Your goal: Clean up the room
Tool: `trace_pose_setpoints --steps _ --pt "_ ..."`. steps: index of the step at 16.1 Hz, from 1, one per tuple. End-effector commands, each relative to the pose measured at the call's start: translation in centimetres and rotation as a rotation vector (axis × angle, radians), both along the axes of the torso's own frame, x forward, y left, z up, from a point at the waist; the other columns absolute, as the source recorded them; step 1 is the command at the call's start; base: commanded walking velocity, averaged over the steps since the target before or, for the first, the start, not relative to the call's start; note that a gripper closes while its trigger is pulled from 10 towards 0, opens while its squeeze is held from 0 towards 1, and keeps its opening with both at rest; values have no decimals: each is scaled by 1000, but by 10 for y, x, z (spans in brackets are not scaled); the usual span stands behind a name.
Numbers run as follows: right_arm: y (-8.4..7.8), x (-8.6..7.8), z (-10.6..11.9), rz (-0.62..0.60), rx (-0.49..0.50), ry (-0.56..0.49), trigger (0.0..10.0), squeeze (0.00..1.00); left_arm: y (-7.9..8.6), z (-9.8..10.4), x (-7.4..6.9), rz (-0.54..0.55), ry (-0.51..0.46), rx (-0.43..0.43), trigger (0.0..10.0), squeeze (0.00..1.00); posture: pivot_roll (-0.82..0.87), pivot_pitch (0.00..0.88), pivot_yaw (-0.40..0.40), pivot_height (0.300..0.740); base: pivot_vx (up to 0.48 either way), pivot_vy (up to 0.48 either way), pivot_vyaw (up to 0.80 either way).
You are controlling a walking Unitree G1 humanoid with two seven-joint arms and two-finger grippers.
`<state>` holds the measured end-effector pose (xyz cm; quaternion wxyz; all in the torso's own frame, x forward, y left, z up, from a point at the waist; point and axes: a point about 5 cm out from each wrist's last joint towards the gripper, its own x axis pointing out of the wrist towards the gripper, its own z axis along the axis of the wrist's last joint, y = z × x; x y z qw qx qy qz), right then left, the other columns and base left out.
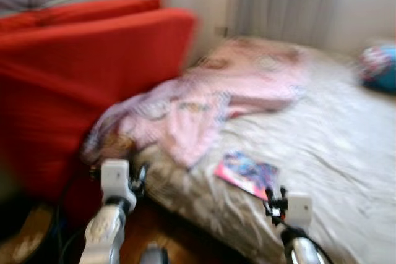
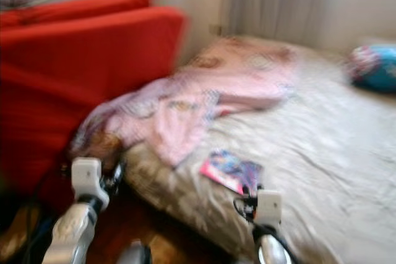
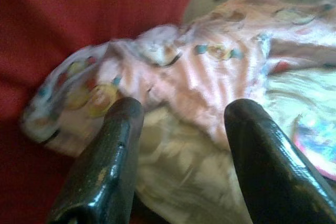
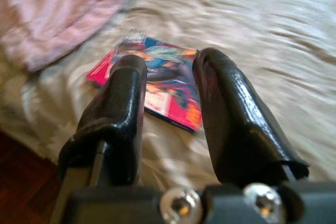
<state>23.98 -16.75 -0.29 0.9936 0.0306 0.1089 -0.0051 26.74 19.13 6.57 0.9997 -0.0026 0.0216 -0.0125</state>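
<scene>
Pink blanket lies rumpled at your eleven o'clock across the bed; the book sits dead ahead at twelve. Your right gripper frames it, jaws parted, empty. Left gripper gapes wide, empty, toward the blanket.

The robot has 2 silver arms ending in white boxy wrist blocks trailing black cables, and both the left gripper and the right gripper carry 2 long, glossy, scuffed black fingers, with 2 silver screws at the right one's base.
</scene>
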Motion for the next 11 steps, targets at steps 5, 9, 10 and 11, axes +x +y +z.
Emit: trace_pose_setpoints --steps 5,9,10,11 --pt "7 0 0 51 -10 -2 10000 0 3 -6 -2 15 44 -23 10000 0 10 0 18 637 0 0 160" --pt "10 0 0 58 17 -1 10000 0 3 -6 -2 11 48 -31 10000 0 9 0 18 637 62 0 514" --pt "9 0 0 56 22 0 10000 0 3 -6 -2 10 48 -32 10000 0 10 0 18 637 0 0 0" --pt "9 0 0 56 19 -1 10000 0 2 -6 -2 9 48 -33 10000 0 12 0 18 637 262 0 0"
